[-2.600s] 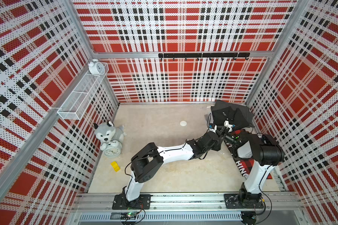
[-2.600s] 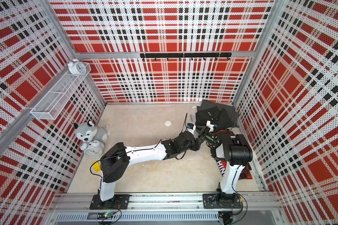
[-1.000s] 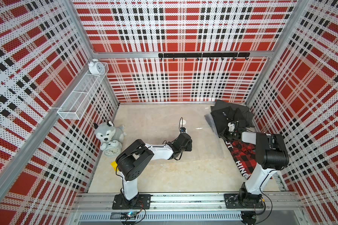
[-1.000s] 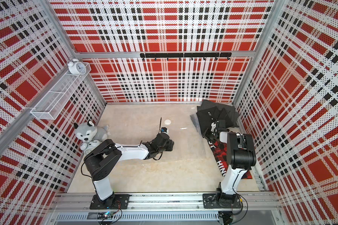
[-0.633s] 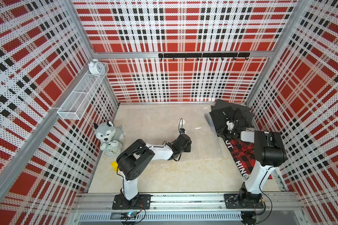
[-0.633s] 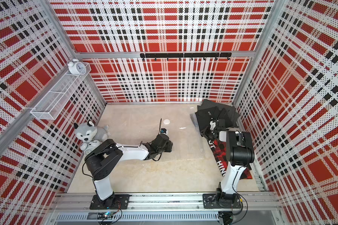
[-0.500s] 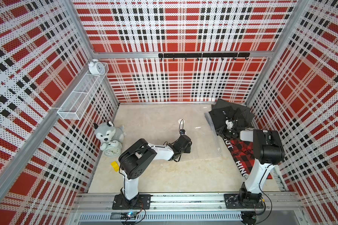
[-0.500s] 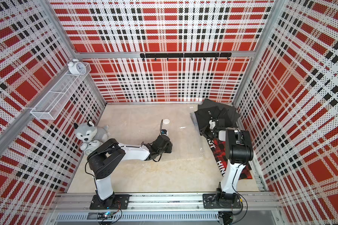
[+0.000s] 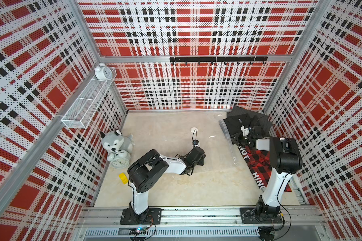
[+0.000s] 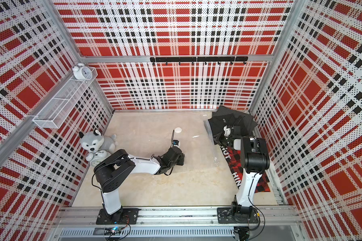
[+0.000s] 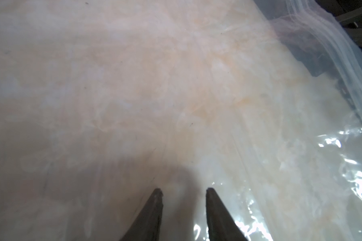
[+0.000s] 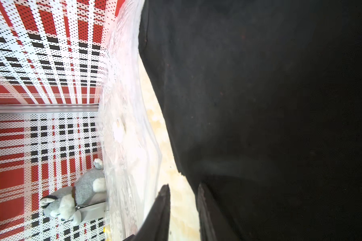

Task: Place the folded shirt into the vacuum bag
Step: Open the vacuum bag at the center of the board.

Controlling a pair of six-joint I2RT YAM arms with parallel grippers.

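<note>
The vacuum bag (image 9: 217,150) lies flat and transparent across the table's middle, its white valve cap (image 9: 193,129) towards the back. A black folded shirt (image 9: 247,121) sits at the back right, against the bag's right edge. Whether its edge is inside the bag I cannot tell. My left gripper (image 9: 201,160) rests low on the bag. In the left wrist view its fingers (image 11: 184,191) stand apart amid hazy plastic. My right gripper (image 9: 235,139) is at the shirt's near edge. In the right wrist view it (image 12: 184,185) is open, one finger against the black cloth.
A red plaid cloth (image 9: 257,164) lies under the right arm. At the left wall sit a husky plush (image 9: 116,140), an alarm clock (image 9: 119,161) and a yellow piece (image 9: 123,178). A wire shelf (image 9: 88,104) hangs on the left wall.
My left arm has drawn back from the bag's right edge to its middle. Within the last second my right gripper's jaws narrowed at the shirt's edge.
</note>
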